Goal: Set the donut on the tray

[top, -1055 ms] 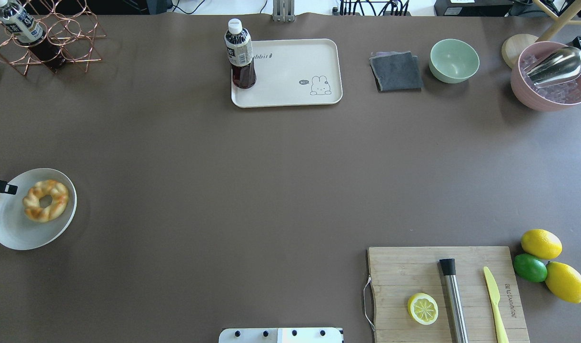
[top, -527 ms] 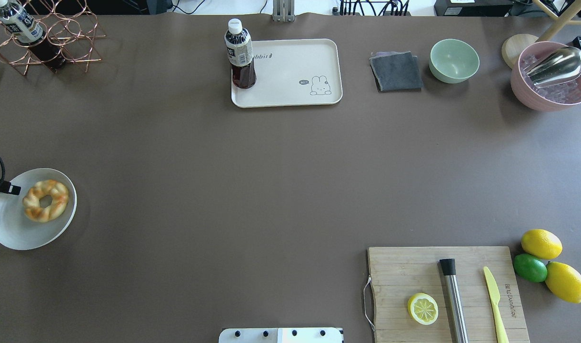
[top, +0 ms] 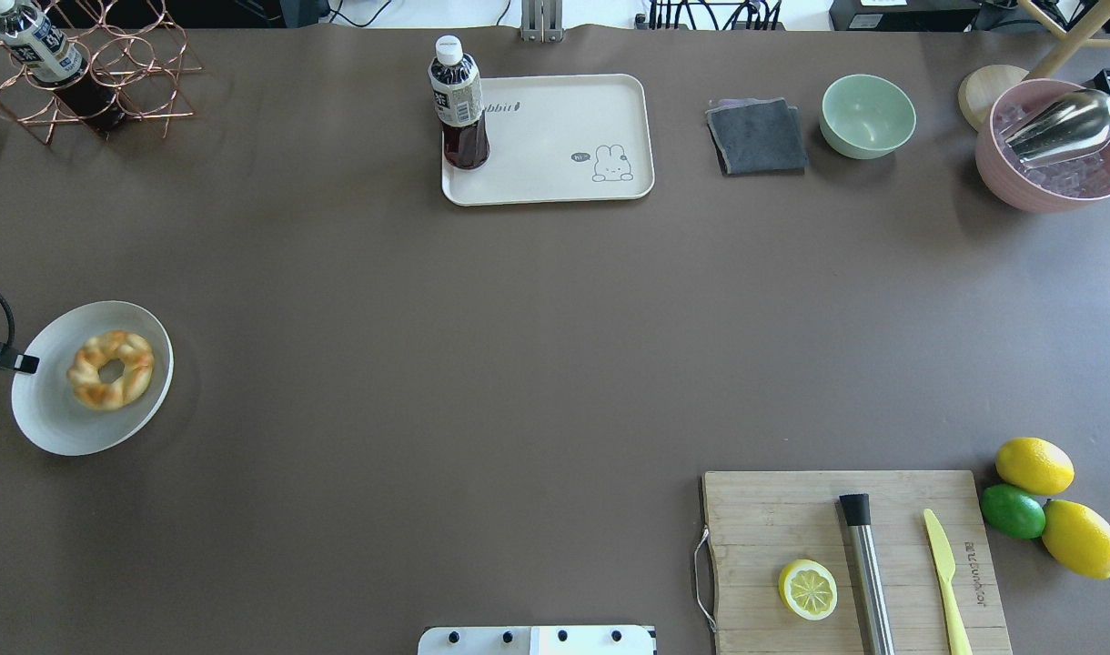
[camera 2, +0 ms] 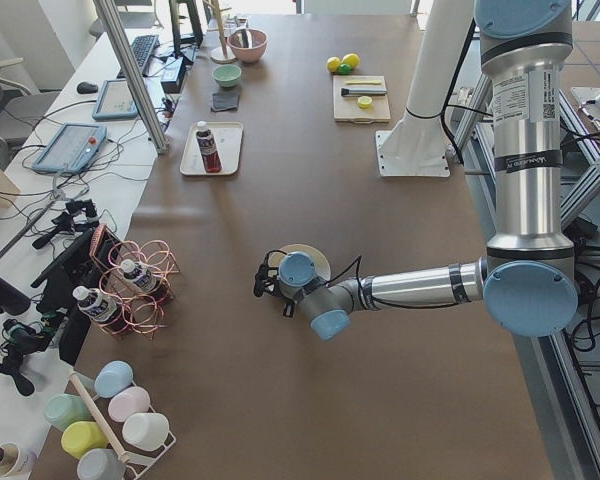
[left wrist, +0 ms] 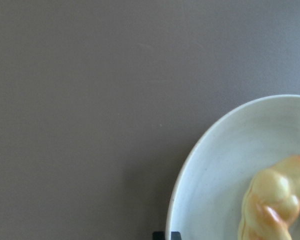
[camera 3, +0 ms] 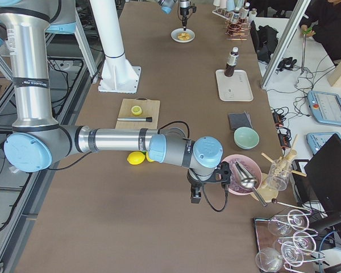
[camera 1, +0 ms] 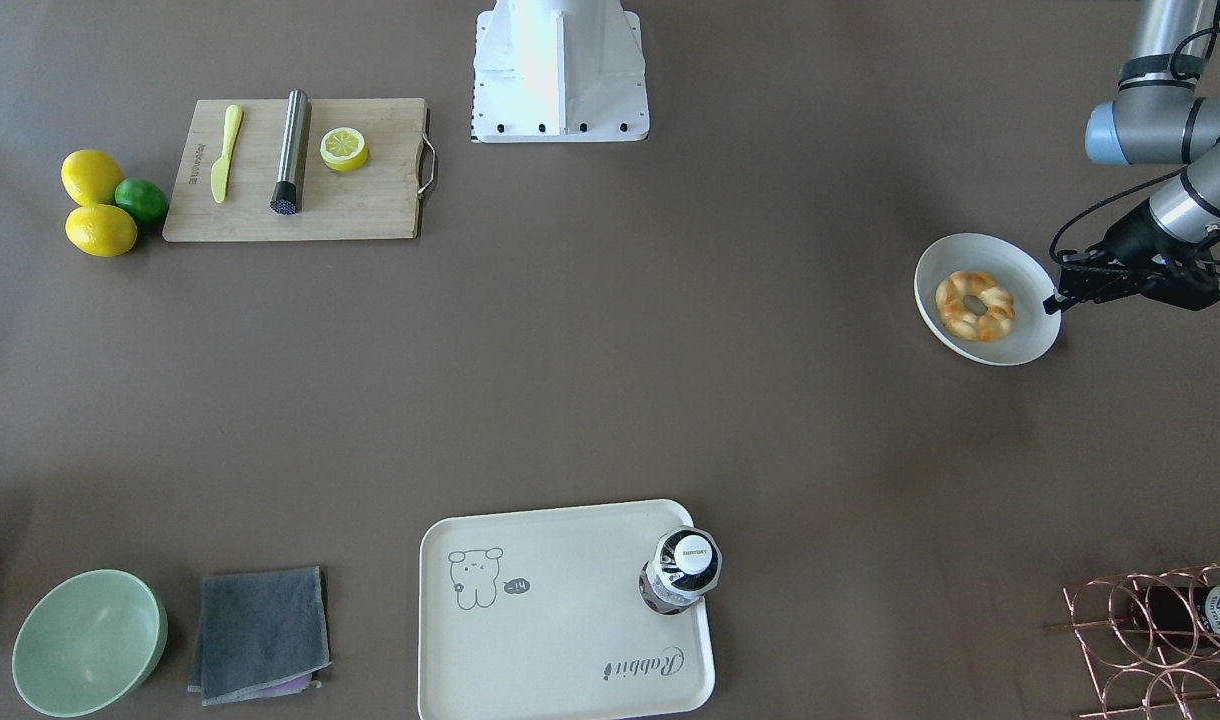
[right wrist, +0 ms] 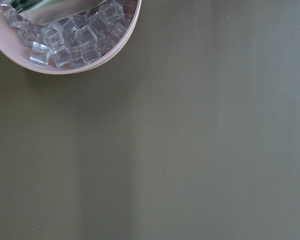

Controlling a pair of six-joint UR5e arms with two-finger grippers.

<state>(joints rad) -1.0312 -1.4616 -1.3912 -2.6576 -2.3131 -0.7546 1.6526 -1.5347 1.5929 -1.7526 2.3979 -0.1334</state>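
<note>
The donut (top: pixel 111 370) lies on a round white plate (top: pixel 55 428) at the table's left edge, and shows in the front view (camera 1: pixel 974 305) and the left wrist view (left wrist: pixel 275 200). My left gripper (top: pixel 29 364) looks shut, its narrow tip touching the plate's outer rim (camera 1: pixel 1052 303); it holds the rim between its fingers. The cream tray (top: pixel 555 136) with the rabbit drawing lies at the far middle, far from the donut. My right gripper (camera 3: pixel 194 199) shows only in the right side view, next to the pink bowl; I cannot tell its state.
A dark drink bottle (top: pixel 459 100) stands on the tray's left corner. A copper wire rack (top: pixel 109 73) stands far left. A grey cloth (top: pixel 757 136), green bowl (top: pixel 868 115), pink ice bowl (top: pixel 1055 150), cutting board (top: pixel 846 555) and lemons (top: pixel 1034 466) fill the right side.
The plate with the donut has slid right and a little away from the robot. The left gripper tip now sits at the plate's rim instead of over it.
</note>
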